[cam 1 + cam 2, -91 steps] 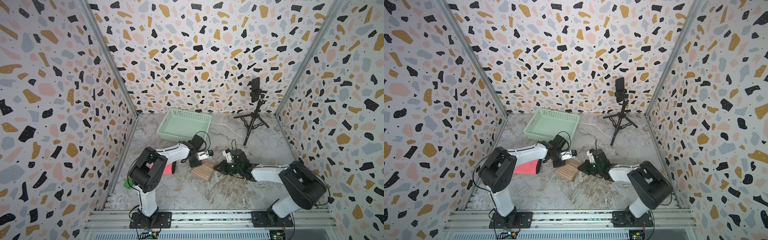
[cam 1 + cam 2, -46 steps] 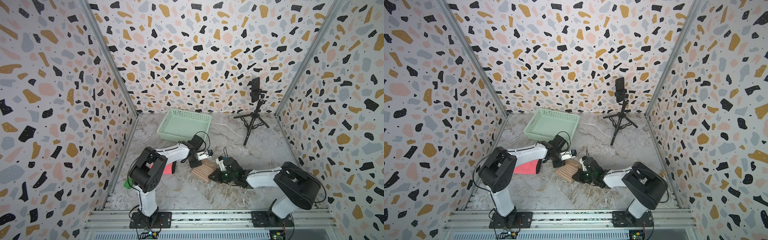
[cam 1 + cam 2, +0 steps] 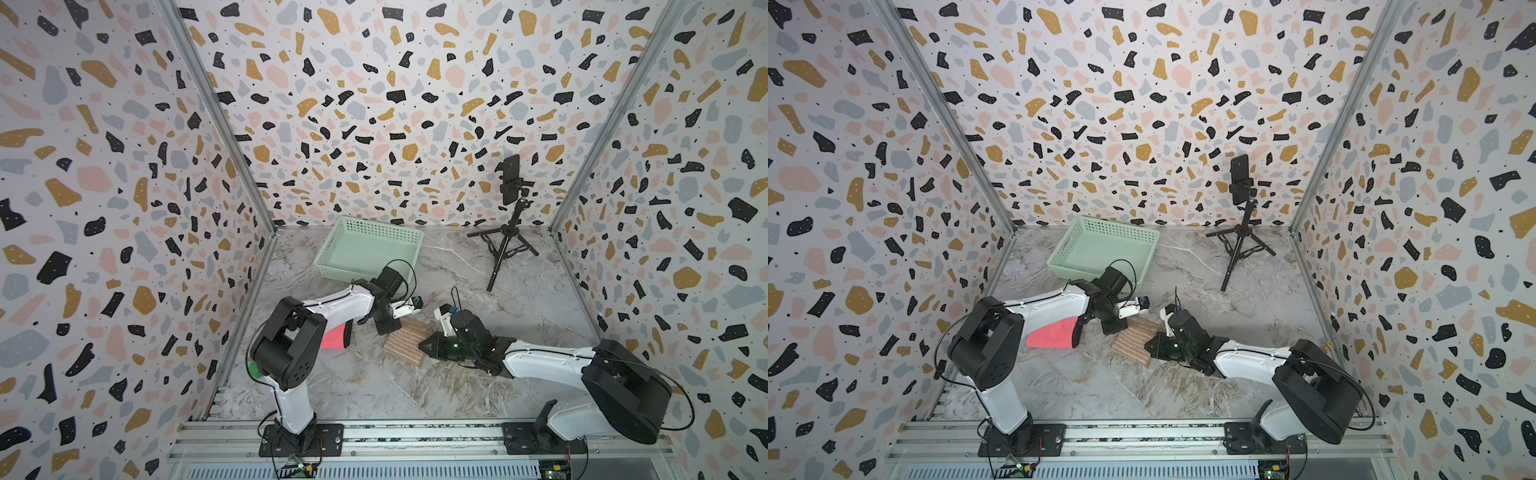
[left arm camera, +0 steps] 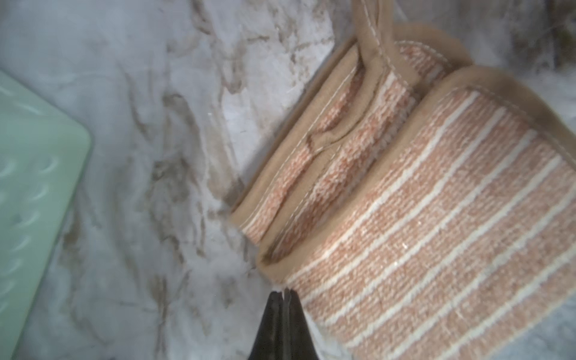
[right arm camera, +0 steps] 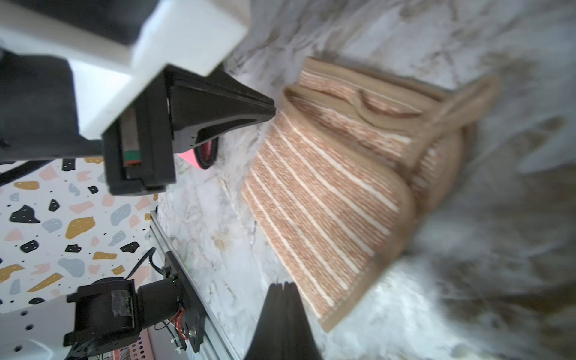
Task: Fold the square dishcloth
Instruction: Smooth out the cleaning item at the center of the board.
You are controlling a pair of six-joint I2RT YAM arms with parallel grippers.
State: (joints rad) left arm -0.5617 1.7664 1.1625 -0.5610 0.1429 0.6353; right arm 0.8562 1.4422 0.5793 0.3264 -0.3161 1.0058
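Observation:
The square dishcloth (image 3: 409,340) (image 3: 1136,341), tan with cream stripes, lies folded over itself on the marble table between both arms. In the left wrist view its striped top layer (image 4: 436,218) covers a narrower hemmed layer with a loop. My left gripper (image 3: 388,328) (image 3: 1113,326) (image 4: 284,294) is shut, its tips touching the top layer's corner; no cloth shows between them. The right gripper (image 3: 428,347) (image 3: 1152,347) (image 5: 283,285) is shut and empty, a little above the table right beside the edge of the dishcloth (image 5: 327,202). The left fingers (image 5: 249,106) meet the far corner.
A green basket (image 3: 370,249) (image 3: 1104,249) (image 4: 31,187) stands behind the left arm. A phone on a tripod (image 3: 509,232) (image 3: 1239,237) is at the back right. A red pouch (image 3: 334,337) (image 3: 1052,334) lies under the left forearm. Patterned walls close three sides.
My right gripper has shifted slightly toward the front and up, still beside the dishcloth's right edge. The left gripper has stayed at the cloth's corner.

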